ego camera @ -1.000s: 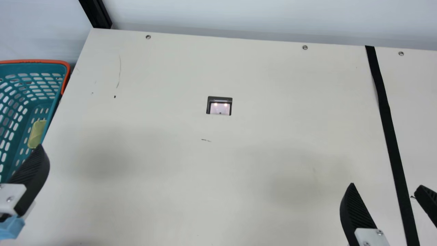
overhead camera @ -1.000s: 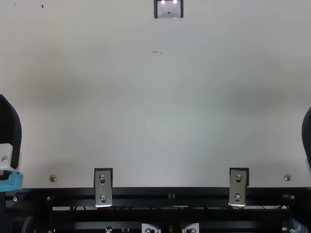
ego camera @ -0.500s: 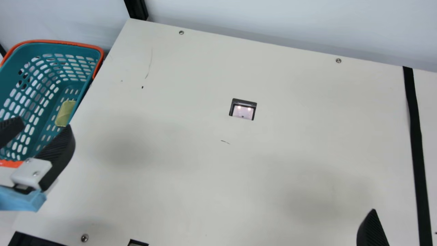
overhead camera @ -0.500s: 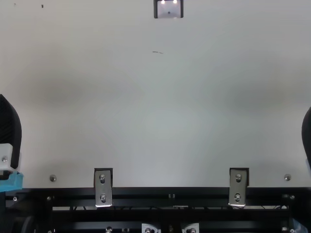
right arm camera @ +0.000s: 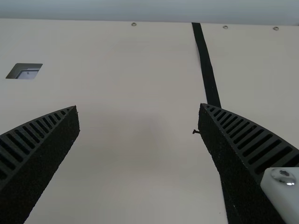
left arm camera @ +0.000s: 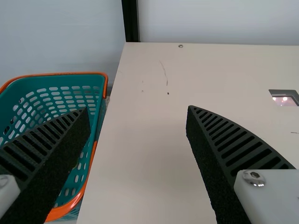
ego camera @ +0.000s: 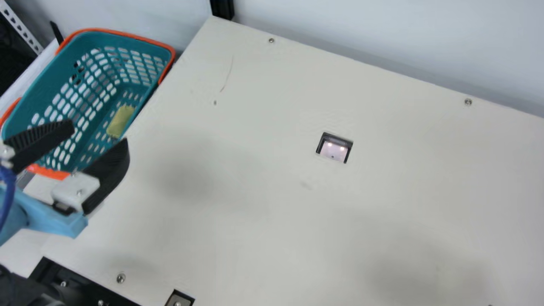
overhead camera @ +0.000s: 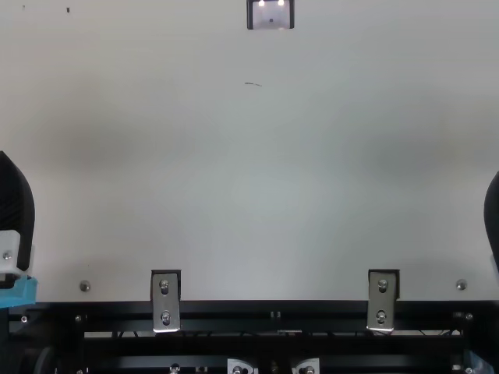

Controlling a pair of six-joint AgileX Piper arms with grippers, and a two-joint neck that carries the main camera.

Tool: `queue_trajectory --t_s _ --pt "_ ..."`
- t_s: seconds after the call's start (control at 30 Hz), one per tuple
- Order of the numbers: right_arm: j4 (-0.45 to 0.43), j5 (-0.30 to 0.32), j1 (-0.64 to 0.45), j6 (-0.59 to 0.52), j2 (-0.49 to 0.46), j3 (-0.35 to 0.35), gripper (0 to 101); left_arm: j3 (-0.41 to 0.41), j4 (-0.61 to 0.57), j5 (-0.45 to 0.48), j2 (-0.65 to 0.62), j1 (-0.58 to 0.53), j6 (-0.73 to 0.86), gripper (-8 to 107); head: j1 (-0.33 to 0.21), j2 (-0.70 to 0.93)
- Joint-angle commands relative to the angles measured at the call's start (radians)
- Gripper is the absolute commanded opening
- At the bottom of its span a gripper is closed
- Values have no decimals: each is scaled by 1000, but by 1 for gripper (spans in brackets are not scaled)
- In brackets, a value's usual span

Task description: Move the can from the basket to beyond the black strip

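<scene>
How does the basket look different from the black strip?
The basket is teal and orange, but the black strip is plain black. The basket is deep and full of little holes, while the black strip is thin and flat. The basket sits beside the table, but the black strip lies across the tabletop. Both are longer than they are wide.

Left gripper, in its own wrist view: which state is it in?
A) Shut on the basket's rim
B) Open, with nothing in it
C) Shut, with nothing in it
B: the left gripper stands wide open, and the cream table shows through the gap.
</scene>
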Motion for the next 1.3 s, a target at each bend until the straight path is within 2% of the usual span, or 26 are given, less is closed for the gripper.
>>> queue_trajectory --t_s 0.0,0.43,1.03,1.27 --pt "0 0 0 0 0 0 101 0 0 0 0 0 0 90 -49 27" --pt "0 0 0 0 0 0 101 0 0 0 0 0 0 90 -145 61" --pt "0 0 0 0 0 0 101 -4 10 8 5 -1 -20 90 -145 61" --pt "0 0 0 0 0 0 101 -83 39 6 86 11 -113 90 -145 61"
